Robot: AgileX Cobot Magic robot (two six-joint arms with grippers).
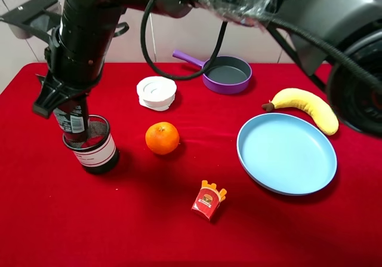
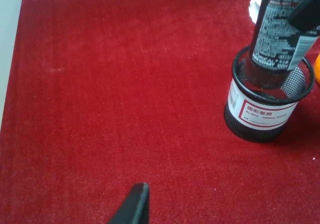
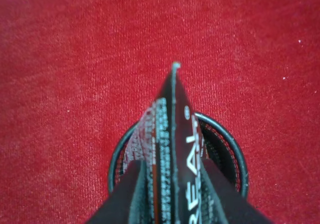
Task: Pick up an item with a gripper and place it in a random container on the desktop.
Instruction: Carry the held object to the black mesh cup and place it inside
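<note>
The black squeeze tube (image 1: 72, 121) stands upright with its lower end inside the round black wire-mesh cup (image 1: 96, 155) at the left of the red desktop (image 1: 149, 231). My right gripper (image 1: 67, 107) has reached across and is shut on the tube's upper part. In the right wrist view the tube (image 3: 172, 149) sits between the two dark fingers (image 3: 125, 196), with the cup's rim (image 3: 227, 145) below it. From the left wrist view I see the tube (image 2: 279, 31) in the cup (image 2: 261, 115). Of my left gripper only one fingertip (image 2: 136, 206) shows.
An orange (image 1: 162, 137) lies right of the cup. A white lid-like piece (image 1: 156, 92), a purple pan (image 1: 225, 74), a yellow plush banana (image 1: 305, 106), a blue plate (image 1: 286, 153) and a small toy fries box (image 1: 208, 200) are spread over the cloth.
</note>
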